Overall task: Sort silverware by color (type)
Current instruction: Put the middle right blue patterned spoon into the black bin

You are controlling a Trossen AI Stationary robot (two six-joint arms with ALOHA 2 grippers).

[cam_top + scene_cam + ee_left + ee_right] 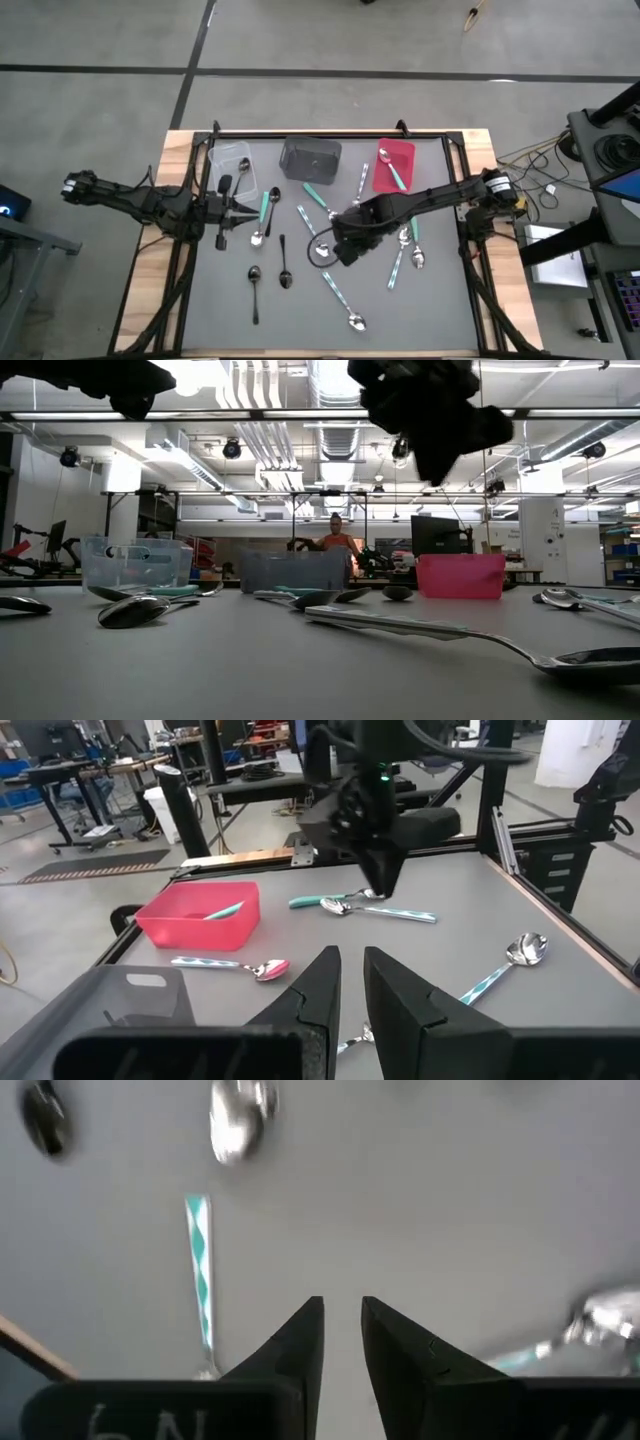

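my right claw (337,252) hovering mid-table, fingers nearly together, pinching nothing. nearest teal-handled spoon (200,1270) just beside fingertips, long axis running roughly along my fingers. left claw (222,208) parked by clear bin (229,159), narrow gap, also empty

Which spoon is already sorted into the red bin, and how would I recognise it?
Find the red rectangular bin along the grey mat's far edge, rightmost of the three bins. Inside it lies a single teal-handled spoon with a silver bowl. Every other teal-handled spoon lies loose on the mat; this one alone sits within the red walls.
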